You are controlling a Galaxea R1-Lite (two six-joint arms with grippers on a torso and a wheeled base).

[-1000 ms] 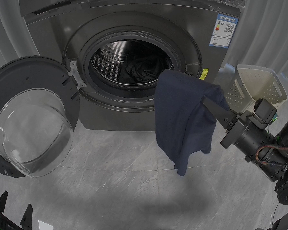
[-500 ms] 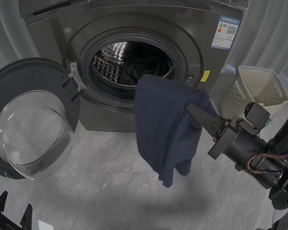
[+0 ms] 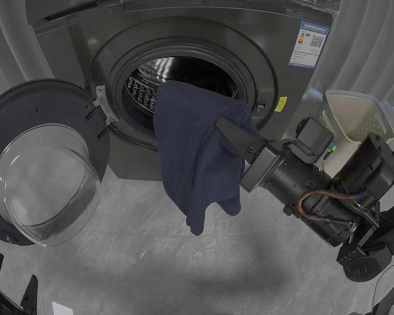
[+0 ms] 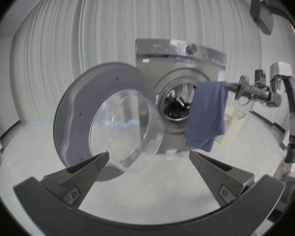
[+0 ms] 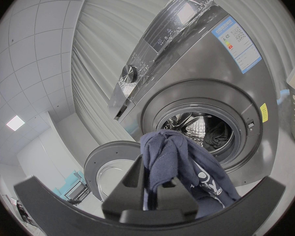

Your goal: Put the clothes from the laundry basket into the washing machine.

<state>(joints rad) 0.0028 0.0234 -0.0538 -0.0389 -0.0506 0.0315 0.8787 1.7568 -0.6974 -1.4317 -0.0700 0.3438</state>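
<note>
Grey floor tiles (image 3: 140, 250) are lying before the washing machine (image 3: 74, 36), its door (image 3: 43, 110) standing wide for access. My right end effector (image 3: 225, 127) is pinching a navy shirt (image 3: 192, 154) high at the drum mouth, letting its tail hang free. My left end effector (image 4: 148, 154) is hovering low, fingers spread.

The right gripper (image 3: 226, 127), clamped on a navy garment (image 3: 192, 154), has swung left and farther from the robot over the past second, away from the laundry basket (image 3: 359, 110) and up to the washing machine (image 3: 74, 44). The cloth, which earlier hung right of the drum opening (image 3: 118, 84), now hangs in front of the opening's centre and right side. At near left, the left gripper (image 3: 14, 267) has edged slightly left.
</note>
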